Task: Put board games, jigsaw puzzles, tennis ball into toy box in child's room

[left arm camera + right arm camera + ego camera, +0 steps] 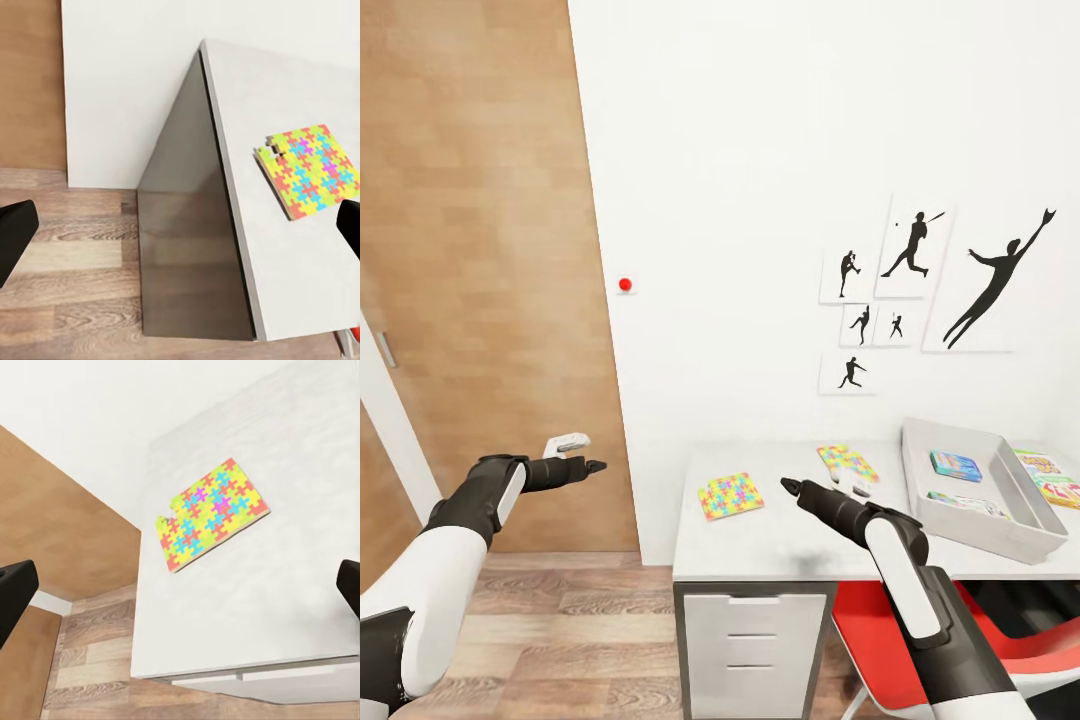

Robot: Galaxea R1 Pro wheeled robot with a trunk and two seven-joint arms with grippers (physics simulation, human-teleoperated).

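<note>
Nearest me, over the front part of the table (780, 540), my right gripper (792, 487) hangs in the air with its fingers spread wide and nothing between them; the right wrist view has both dark fingertips at the picture's edges and the first puzzle (730, 495) lying flat in the gap beyond. My left gripper (582, 453) is off to the left, clear of the table's end and above the wooden floor (560, 610), also open and empty.

The step in hand, as I judge it, is picking up that first puzzle. It is a thin mat, so I would come down square over one edge, keep the fingers wide until they straddle it, and close gently so the pieces stay joined.

Further back, the second puzzle (847, 463) lies just behind my right gripper. To the right sits the toy box (970, 520), with a blue game (956, 466) and a pale game (970, 505) inside. Beyond its right wall lies what I take to be a third game (1050, 477), though it is cut off by the frame.
</note>
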